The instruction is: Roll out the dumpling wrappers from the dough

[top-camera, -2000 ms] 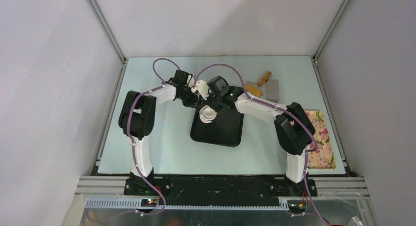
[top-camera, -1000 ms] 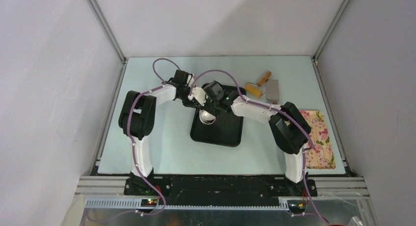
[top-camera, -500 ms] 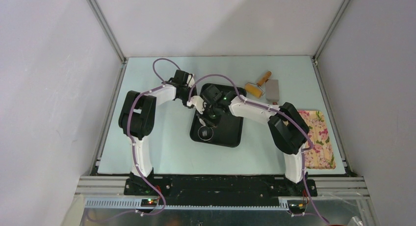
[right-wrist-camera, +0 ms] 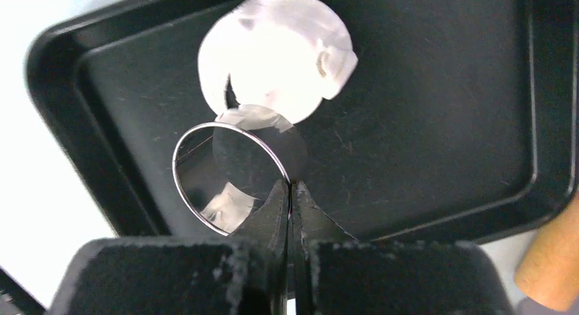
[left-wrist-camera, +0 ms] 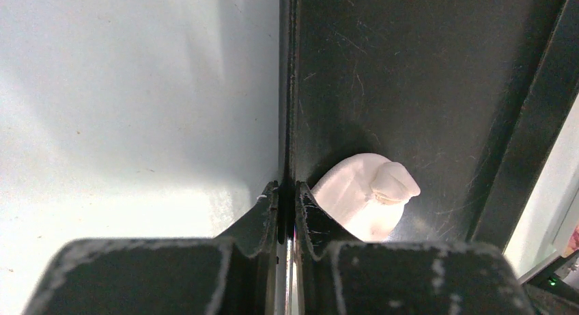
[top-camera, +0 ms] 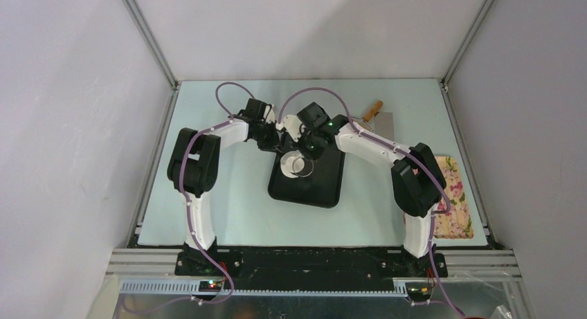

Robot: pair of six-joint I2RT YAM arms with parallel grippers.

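Lena: Since half a second ago the right arm has drawn back toward the far side of the tray (right-wrist-camera: pixel 423 124), and the cup (right-wrist-camera: pixel 239 171) has gone with it, off the near-left part of the tray floor.

Omar: Is the right gripper (right-wrist-camera: pixel 290 186) holding that cup?

Lena: Yes, its fingers are pinched together on the cup's thin steel rim, and the cup's open mouth faces the wrist camera.

Omar: And the dough (right-wrist-camera: pixel 273 55)?

Lena: It lies flattened and white on the tray floor about midway along the left side, with a small flap folded up at one edge. From the right wrist the cup's rim overlaps its edge, but I cannot tell whether they touch.

Omar: What about the left gripper (left-wrist-camera: pixel 287 192)?

Lena: It is clamped on the tray's left rim, one finger outside over the table (top-camera: pixel 228 208) and one inside, with the dough just beside the inner finger.

Omar: Anything else out there?

Lena: A wooden roller handle (top-camera: pixel 374 110) and a grey scraper (top-camera: pixel 385 125) sit past the tray's far-right corner. A flowered cloth (top-camera: pixel 453 194) lies by the table's right edge, well apart from the tray.
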